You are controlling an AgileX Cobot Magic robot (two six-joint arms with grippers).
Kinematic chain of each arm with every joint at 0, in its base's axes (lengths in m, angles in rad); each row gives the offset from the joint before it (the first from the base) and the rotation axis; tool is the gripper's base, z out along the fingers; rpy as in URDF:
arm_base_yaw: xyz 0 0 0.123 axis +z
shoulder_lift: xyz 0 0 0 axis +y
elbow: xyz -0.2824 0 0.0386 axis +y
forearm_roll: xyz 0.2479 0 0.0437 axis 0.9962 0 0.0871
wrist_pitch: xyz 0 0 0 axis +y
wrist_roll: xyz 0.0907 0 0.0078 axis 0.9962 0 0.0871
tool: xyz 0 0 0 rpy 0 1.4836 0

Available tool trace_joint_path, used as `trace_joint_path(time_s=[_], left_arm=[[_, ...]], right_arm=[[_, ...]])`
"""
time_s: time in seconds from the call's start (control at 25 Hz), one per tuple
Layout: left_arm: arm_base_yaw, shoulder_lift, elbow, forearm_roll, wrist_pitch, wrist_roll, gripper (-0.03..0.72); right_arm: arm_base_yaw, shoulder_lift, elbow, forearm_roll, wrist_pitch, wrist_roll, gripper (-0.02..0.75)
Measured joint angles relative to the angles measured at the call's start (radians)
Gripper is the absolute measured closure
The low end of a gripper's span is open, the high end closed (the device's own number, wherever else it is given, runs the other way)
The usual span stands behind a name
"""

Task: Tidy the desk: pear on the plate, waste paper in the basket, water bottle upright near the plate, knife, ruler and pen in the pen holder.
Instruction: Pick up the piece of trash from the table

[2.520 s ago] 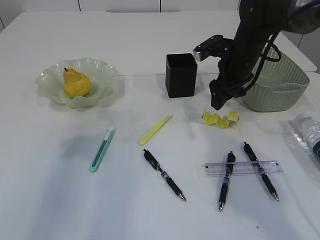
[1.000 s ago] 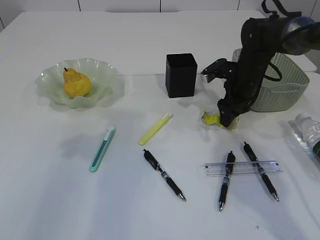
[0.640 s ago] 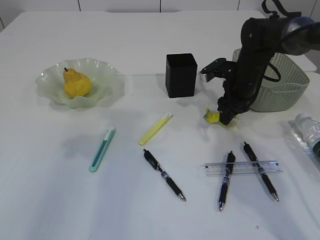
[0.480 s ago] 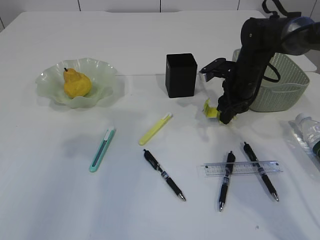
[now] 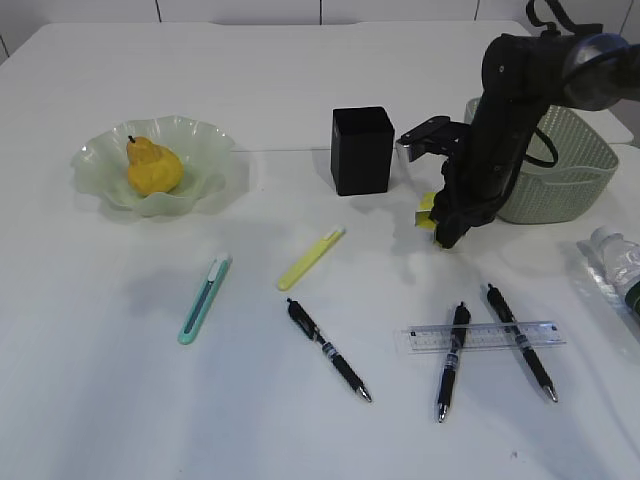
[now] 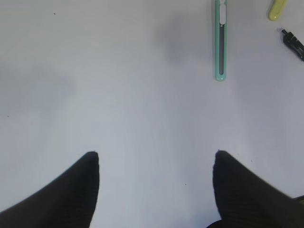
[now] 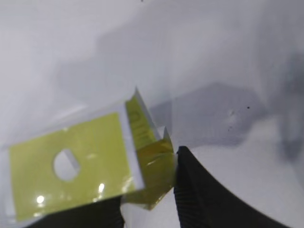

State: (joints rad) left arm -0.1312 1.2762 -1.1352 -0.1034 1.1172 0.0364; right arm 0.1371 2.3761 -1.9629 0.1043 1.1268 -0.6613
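The waste paper (image 5: 427,210) is seen as a creased scrap of yellow and white paper, pinched between the fingers of the right end effector (image 5: 441,226) and not yet lifted from the desk (image 5: 300,430). In the right wrist view the paper (image 7: 90,161) shows a flat yellow panel with a small pale hole, a white border and a folded yellow flap that is clamped by the dark fingers (image 7: 199,190). It is held just to the right of the pen holder (image 5: 362,150), a matte black square box, and to the left of the basket (image 5: 560,170), a grey-green woven-look tub.

The left end effector (image 6: 154,185) is seen only in its wrist view, with its jaws spread apart and nothing between them, above bare desk.

Far left of the pen holder, the yellow pear (image 5: 153,168) is seated in the pale green ruffled plate (image 5: 205,140). In front of the pen holder a green knife (image 5: 204,300), a yellow marker (image 5: 310,258) and a black pen (image 5: 330,351) are laid on the desk. To its front right, the clear ruler (image 5: 486,336) is laid across two more pens (image 5: 452,362). The water bottle (image 5: 618,262) is seen lying at the right edge, past the basket.
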Motion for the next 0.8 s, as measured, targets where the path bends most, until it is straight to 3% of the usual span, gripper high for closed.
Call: trace_joint_path(time_s=[0.8], left_arm=[[0.000,0.000,0.000,-0.001,-0.002,0.000,0.160]], right_arm=[[0.000,-0.144,-0.052,0.021,0.043,0.010,0.508]])
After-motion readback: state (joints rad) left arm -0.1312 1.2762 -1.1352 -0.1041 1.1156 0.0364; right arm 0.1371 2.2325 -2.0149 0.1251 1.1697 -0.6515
